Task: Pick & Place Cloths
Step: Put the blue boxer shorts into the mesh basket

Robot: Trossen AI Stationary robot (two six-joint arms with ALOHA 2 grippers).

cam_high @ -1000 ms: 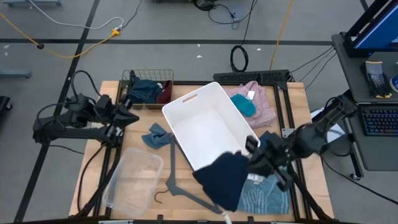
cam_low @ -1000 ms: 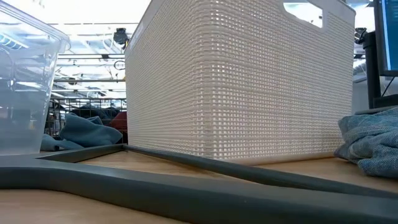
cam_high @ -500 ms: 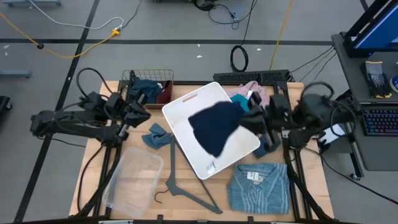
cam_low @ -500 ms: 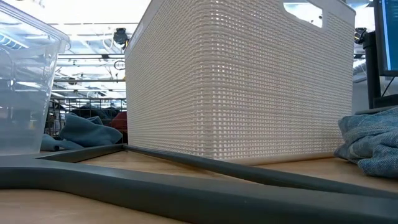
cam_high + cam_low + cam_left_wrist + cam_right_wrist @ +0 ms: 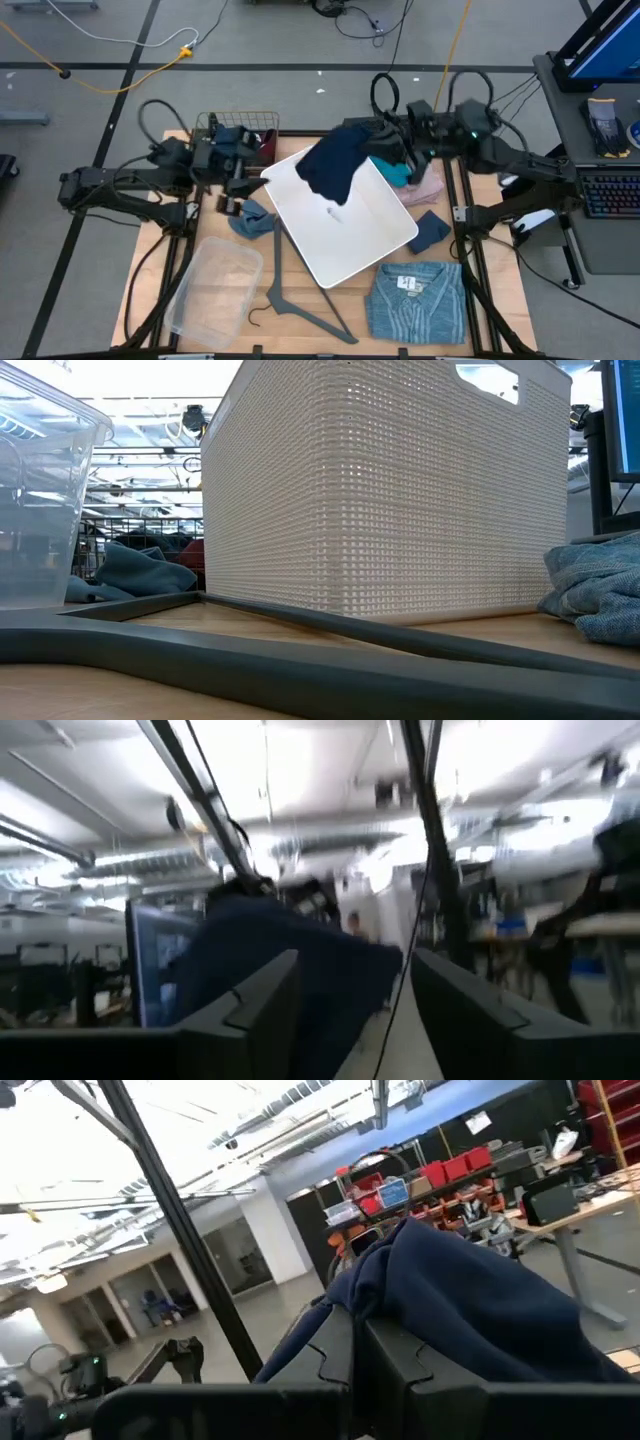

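White bin (image 5: 350,235) below, navy cloth (image 5: 335,165) pinched in R fingers (image 5: 330,1350)

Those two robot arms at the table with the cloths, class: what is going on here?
The right pincer is shut on a navy cloth, holding it above the far corner of the white basket. The left pincer is open and holds nothing, beside the basket near a teal cloth. A blue striped shirt, a grey hanger and a clear plastic tub lie on the table.
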